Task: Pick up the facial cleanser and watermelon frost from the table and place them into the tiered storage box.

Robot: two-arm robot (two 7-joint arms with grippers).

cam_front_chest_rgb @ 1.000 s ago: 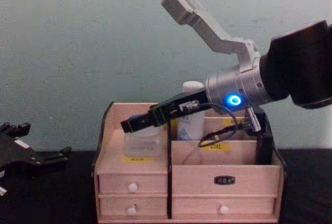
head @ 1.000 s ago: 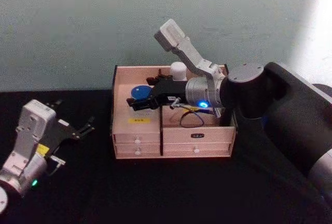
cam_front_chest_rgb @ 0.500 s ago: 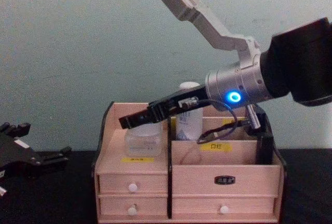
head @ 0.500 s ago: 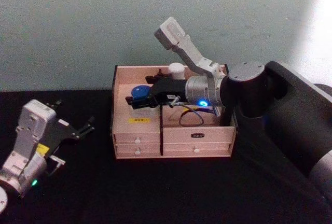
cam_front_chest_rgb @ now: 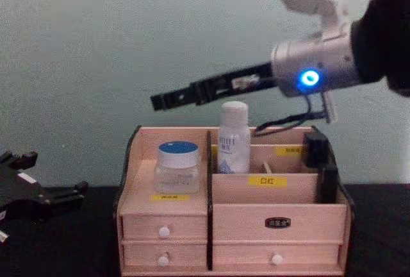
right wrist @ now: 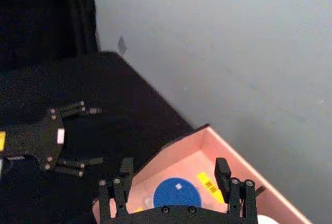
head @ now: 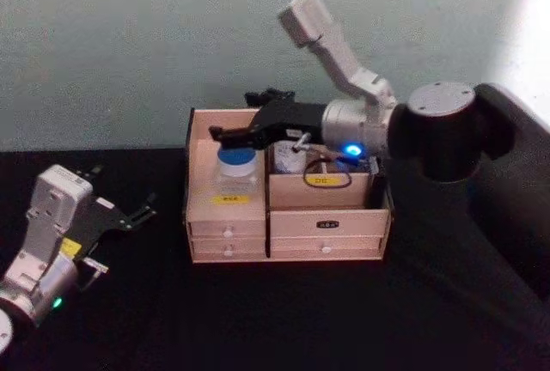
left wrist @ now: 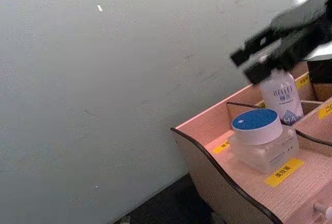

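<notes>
From my head camera, my right gripper [head: 225,136] hangs above the wooden box [head: 286,216], fingers spread wide and holding nothing, over its left-hand compartment where a blue-lidded jar [head: 235,160] sits. My left gripper [head: 142,209] rests near the table's [head: 258,311] left edge, fingers apart. At my left wrist, the jar [left wrist: 257,136] stands in the box's front-left compartment and a white bottle [left wrist: 280,95] in the one behind. At my right wrist, my open fingers [right wrist: 126,168] frame the jar's lid [right wrist: 176,193]. From my chest, the bottle [cam_front_chest_rgb: 233,137] stands upright just right of the jar [cam_front_chest_rgb: 177,165].
</notes>
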